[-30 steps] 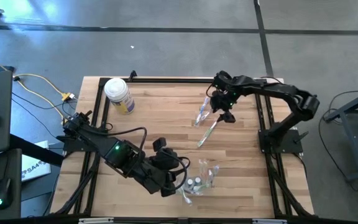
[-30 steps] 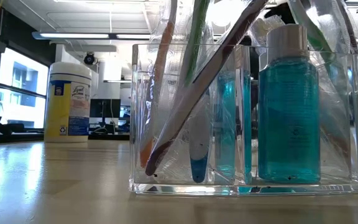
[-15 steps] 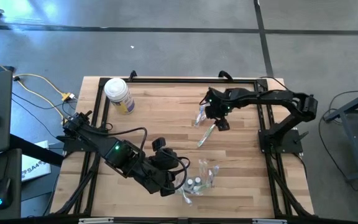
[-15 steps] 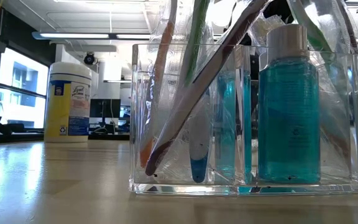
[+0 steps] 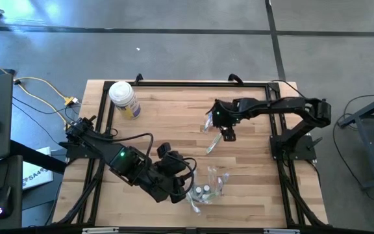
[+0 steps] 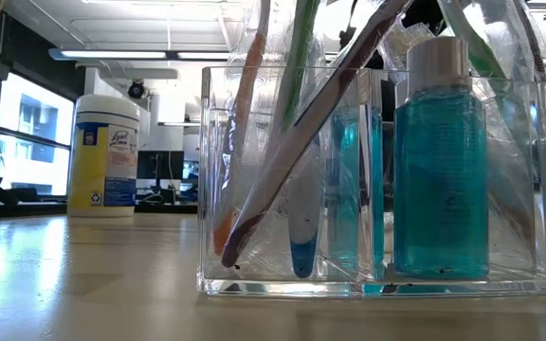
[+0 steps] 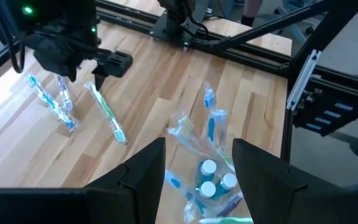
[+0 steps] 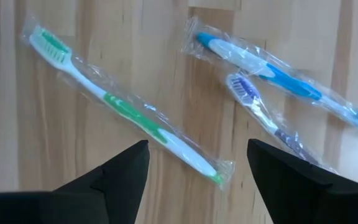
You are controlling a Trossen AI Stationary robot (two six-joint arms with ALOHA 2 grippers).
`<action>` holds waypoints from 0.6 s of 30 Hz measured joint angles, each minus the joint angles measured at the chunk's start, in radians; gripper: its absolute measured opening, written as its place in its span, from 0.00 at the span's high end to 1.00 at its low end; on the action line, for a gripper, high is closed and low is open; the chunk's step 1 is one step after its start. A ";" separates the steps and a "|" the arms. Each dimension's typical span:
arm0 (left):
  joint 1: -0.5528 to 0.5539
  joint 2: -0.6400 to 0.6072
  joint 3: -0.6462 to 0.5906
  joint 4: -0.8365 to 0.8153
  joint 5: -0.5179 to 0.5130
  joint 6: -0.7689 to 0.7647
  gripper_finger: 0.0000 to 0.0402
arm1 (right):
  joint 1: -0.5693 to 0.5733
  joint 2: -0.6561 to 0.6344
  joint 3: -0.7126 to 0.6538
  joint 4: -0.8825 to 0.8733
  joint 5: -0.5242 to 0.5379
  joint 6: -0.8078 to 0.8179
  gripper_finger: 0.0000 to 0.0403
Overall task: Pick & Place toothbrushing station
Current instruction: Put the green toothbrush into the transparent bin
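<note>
The clear holder (image 6: 377, 180) stands near the table's near edge (image 5: 210, 186). It holds wrapped toothbrushes (image 6: 297, 133) and blue bottles (image 6: 439, 161). My left gripper (image 5: 186, 190) is open just left of it; in the left wrist view its fingers stand on either side of the holder (image 7: 211, 177) without touching it. Three wrapped toothbrushes lie flat on the table at the middle right: a green one (image 8: 126, 109), a blue one (image 8: 278, 62) and a darker one (image 8: 266, 121). My right gripper (image 5: 226, 133) is open and empty above them, pointing down.
A white-lidded jar with a yellow label (image 5: 124, 99) stands at the far left, and it also shows in the low view (image 6: 107, 156). Black frame rails (image 5: 174, 83) run along the table's edges. Bare wood lies between the jar and the loose toothbrushes.
My right gripper has gone toward the table's near edge and a little left, and now stands over the loose toothbrushes. The toothbrushes and the holder have not moved.
</note>
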 joint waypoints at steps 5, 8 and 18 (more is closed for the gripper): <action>0.000 0.000 0.000 0.000 -0.004 0.000 0.54 | 0.022 0.000 -0.047 0.067 0.005 -0.036 0.34; 0.000 0.000 0.000 -0.001 -0.004 0.000 0.54 | 0.025 0.000 -0.069 0.101 0.000 -0.061 0.34; 0.000 0.000 0.000 0.002 -0.030 -0.001 0.54 | 0.024 0.102 -0.097 0.142 -0.051 -0.176 0.34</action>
